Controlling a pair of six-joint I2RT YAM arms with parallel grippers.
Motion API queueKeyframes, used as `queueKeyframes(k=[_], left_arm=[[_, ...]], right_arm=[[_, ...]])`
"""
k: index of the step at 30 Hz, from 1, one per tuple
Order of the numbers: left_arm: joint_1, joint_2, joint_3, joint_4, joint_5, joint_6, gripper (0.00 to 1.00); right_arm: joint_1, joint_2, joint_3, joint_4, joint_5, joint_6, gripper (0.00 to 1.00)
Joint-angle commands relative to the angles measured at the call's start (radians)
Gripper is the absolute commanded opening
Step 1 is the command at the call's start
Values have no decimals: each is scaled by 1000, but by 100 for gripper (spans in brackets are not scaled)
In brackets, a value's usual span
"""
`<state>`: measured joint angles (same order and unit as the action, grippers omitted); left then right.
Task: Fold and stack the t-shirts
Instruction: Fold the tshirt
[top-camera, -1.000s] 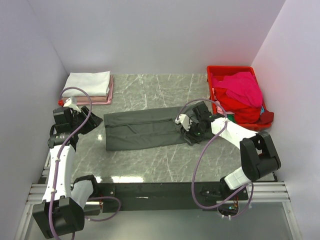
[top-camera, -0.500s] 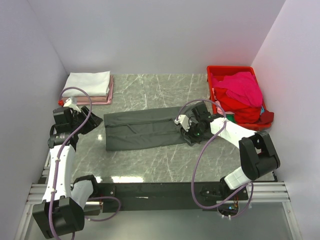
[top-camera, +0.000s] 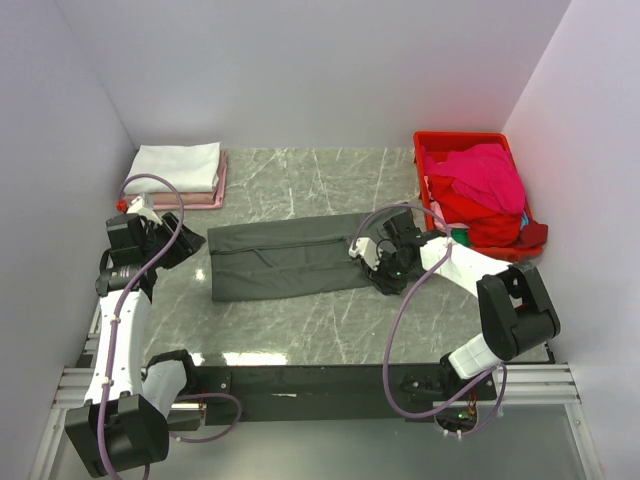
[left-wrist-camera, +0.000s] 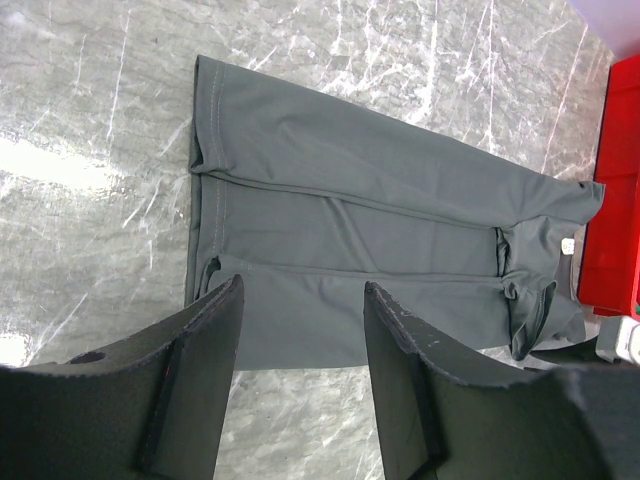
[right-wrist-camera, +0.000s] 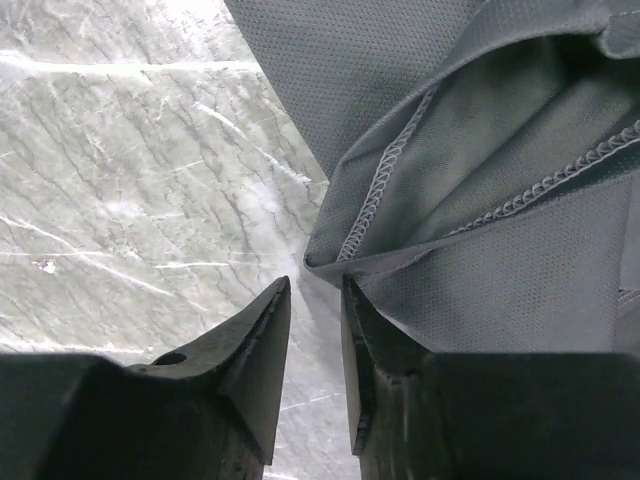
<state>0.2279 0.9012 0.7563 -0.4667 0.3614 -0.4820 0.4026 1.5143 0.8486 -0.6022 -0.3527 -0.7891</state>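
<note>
The grey tee (top-camera: 285, 258) lies flat on the desk (top-camera: 300, 330), its edge just ahead of my right end effector (right-wrist-camera: 315, 295), open a crack, empty. My left end effector (left-wrist-camera: 300, 300) hangs open. The small gap might catch only one layer.

You've got: plain dark charcoal-grey cloth tee (top-camera: 285, 260), grey stitching; folded white cloth tee (top-camera: 178, 163); folded pale-pink cloth tee (top-camera: 205, 199); bunched magenta cloth tee (top-camera: 490, 172); red rectangular plastic crate (top-camera: 465, 137); grey marble-pattern tabletop (top-camera: 300, 325) w/ white veins.
</note>
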Motion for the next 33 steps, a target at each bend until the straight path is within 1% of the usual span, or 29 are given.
queueKeyframes(k=[1,5,6,12,14,16,17,19,20,22,23,24,29,33], left_arm=[[-1,-5,-3,43,16,22,56],[-1,-5,-2,43,13,22,56],[-1,-7,-5,43,14,22,56],[1,-4,-3,42,14,22,56],[1,-2,-3,42,13,22,56],[-1,-2,-3,42,14,22,56],[-1,-4,-2,42,14,22,56],[1,-7,-3,42,13,22,56],[1,-7,-2,42,11,22,56],[-1,-7,-3,42,11,22,56],[1,-5,-3,42,11,22,56],[-1,-7,-3,42,11,22,56],[-1,-5,-3,40,10,22,56],[1,-5,-3,42,11,22,56]], right_arm=[[10,-13,-3,18,-11,-24,35],[21,20,3,22,-2,-25,38],[24,29,0,24,1,-27,40],[35,49,-19,59,40,-13,41],[36,50,-25,70,52,-7,40],[41,52,-28,78,58,-2,36],[42,55,-29,79,61,-2,31],[45,60,-31,81,61,4,23],[44,60,-29,81,60,4,14],[47,58,-32,81,58,7,8],[45,57,-31,81,58,5,3],[47,52,-32,79,58,7,0],[41,6,-11,44,43,2,0],[-8,-51,53,-16,27,-9,0]])
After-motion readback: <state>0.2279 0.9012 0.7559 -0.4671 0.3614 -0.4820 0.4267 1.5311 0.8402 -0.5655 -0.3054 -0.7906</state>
